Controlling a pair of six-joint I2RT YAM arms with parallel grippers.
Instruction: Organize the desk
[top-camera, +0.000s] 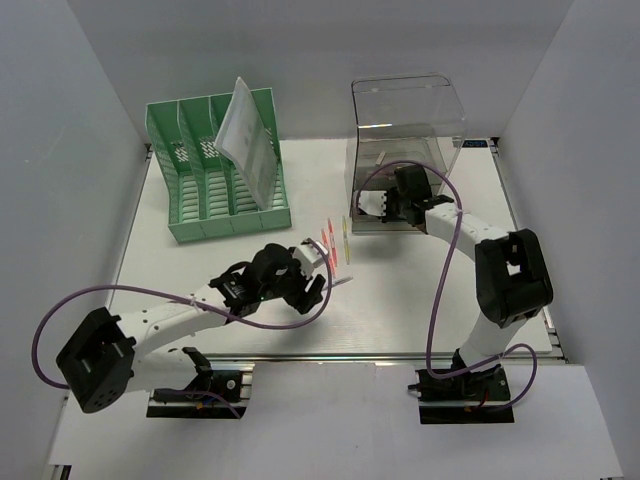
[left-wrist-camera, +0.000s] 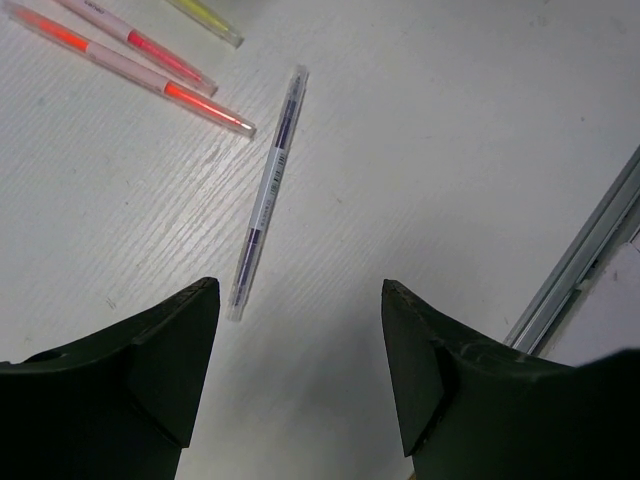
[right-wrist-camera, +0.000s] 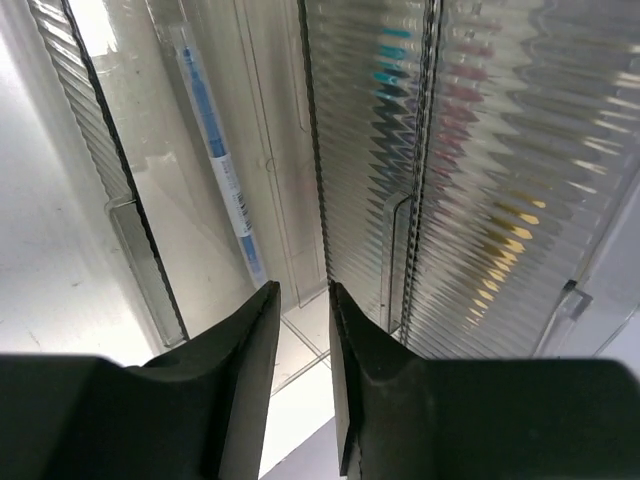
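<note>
Left fingers wide apart over the purple pen, ready to grab it; right fingers slightly apart, empty, at the clear drawer (blue pen inside)

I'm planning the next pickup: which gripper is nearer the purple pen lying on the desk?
Left. The left gripper hovers open just above the purple pen; the right gripper is far off, at the clear drawer box.
</note>
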